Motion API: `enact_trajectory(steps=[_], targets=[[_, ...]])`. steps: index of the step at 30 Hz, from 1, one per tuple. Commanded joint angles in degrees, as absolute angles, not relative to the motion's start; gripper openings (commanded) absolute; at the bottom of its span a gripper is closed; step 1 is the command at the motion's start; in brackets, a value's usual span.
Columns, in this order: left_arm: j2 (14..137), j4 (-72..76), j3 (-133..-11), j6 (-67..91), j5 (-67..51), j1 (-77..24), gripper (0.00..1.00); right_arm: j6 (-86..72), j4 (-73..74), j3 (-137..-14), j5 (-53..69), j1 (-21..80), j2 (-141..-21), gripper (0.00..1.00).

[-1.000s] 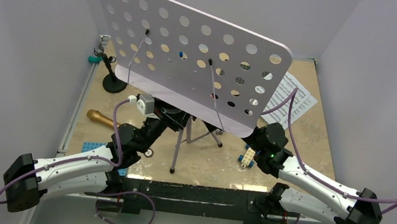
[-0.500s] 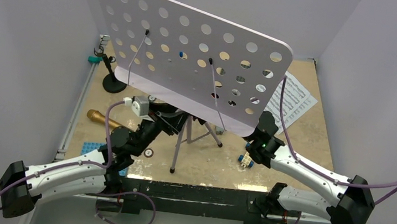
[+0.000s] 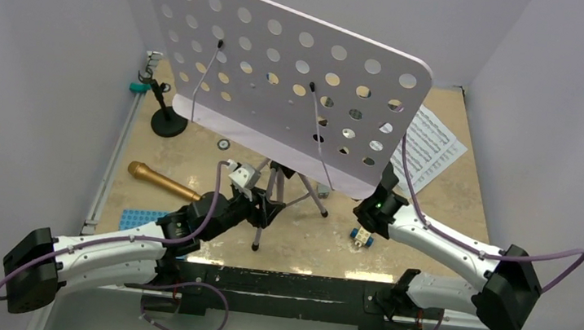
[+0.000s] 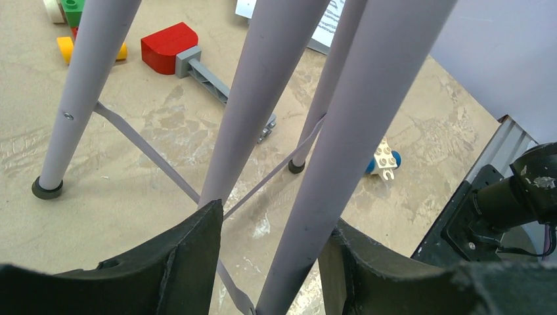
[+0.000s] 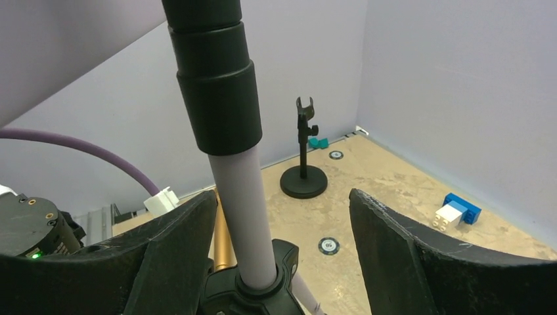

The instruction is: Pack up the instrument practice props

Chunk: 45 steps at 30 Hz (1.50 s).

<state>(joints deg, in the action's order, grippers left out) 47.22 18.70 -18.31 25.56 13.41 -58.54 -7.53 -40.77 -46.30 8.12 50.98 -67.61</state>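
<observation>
While the lavender music stand (image 3: 280, 90) stands on its three legs at the middle of the table (image 3: 465, 200), my left pincer (image 4: 270, 220) straddles one leg (image 4: 309, 197) low down, fingers apart and not closed on it. My right pincer (image 5: 282, 197) gapes wide around the stand's pale tube (image 5: 246, 216) just under its black collar (image 5: 217, 85). The gold microphone (image 3: 162, 182) lies at left, the black mic stand (image 3: 167, 123) stands rear left, and the sheet music (image 3: 434, 143) lies rear right.
</observation>
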Motion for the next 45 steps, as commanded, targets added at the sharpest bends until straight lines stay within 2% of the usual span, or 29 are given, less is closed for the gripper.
enact_trajectory(steps=[1, 4, 9, 11, 13, 14, 22, 26, 28, 30, 31, 32, 45], targets=[[46.08, 19.68, -18.48, 26.68, 11.70, -58.71, 0.57, -8.50, -45.94, -52.16, 7.88, 50.73, -68.17, 0.76], [45.31, 19.40, -18.13, 27.13, 11.60, -58.71, 0.56, -8.68, -46.13, -52.96, 9.08, 50.16, -69.04, 0.64], [42.11, 17.52, -18.08, 27.53, 12.33, -58.71, 0.58, -8.76, -46.00, -52.87, 10.84, 49.94, -69.26, 0.25], [40.54, 16.56, -18.27, 27.35, 12.73, -58.71, 0.59, -8.80, -45.52, -52.91, 11.15, 49.91, -69.26, 0.16], [38.94, 14.94, -18.93, 27.31, 13.23, -58.71, 0.60, -8.79, -44.63, -52.91, 11.25, 49.71, -69.11, 0.02], [38.16, 13.78, -19.36, 27.33, 13.53, -58.71, 0.61, -8.91, -44.37, -52.72, 11.14, 49.60, -68.90, 0.00], [22.58, 3.62, -18.37, 28.70, 20.44, -58.71, 0.64, -8.95, -43.17, -49.00, 14.82, 46.67, -64.78, 0.00], [16.55, 6.97, -14.40, 27.77, 23.93, -58.71, 0.66, -9.47, -40.27, -48.31, 20.68, 44.30, -63.03, 0.00], [16.86, 12.71, -12.26, 25.86, 22.93, -58.69, 0.69, -10.05, -38.62, -48.05, 23.36, 43.12, -62.57, 0.00], [19.26, 19.35, -10.38, 23.97, 20.54, -58.70, 0.81, -10.65, -37.87, -47.76, 25.16, 42.65, -62.42, 0.00], [21.32, 23.18, -9.55, 23.33, 19.77, -58.70, 0.97, -10.70, -37.64, -47.64, 25.53, 42.63, -62.32, 0.00], [23.58, 26.32, -9.05, 22.65, 18.91, -58.70, 0.99, -10.83, -37.47, -47.54, 25.65, 42.61, -62.24, 0.00], [54.86, 60.57, -13.06, 14.82, 12.25, -58.62, 1.00, -16.72, -37.54, -46.23, 28.25, 42.19, -59.39, 0.00]])
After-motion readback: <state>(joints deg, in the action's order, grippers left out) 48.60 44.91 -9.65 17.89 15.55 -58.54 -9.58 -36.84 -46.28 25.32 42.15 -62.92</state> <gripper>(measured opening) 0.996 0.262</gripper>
